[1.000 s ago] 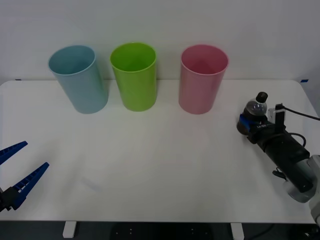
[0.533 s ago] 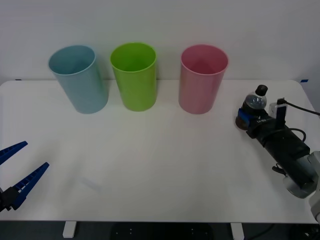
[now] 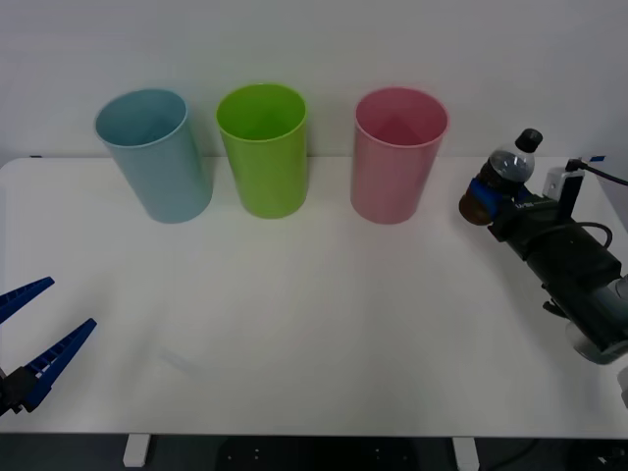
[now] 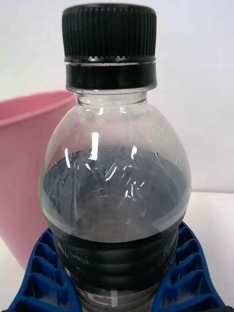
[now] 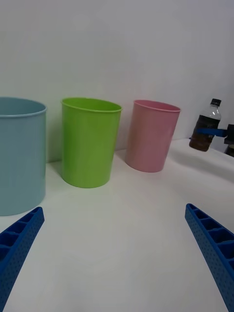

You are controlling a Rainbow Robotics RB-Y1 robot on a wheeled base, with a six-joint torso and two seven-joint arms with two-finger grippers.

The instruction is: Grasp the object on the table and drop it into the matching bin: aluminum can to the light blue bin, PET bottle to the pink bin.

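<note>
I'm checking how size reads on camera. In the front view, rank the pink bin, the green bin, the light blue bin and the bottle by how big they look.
1. The green bin, light blue bin and pink bin look alike; no ranking.
2. The bottle, held off the table in the right gripper, is clearly smallest.

PET bottle (image 4: pixel 116 195): glossy clear plastic, ribbed matt cap | pink bin (image 3: pixel 397 152): smooth plastic | table (image 3: pixel 314 324): matt white
</note>
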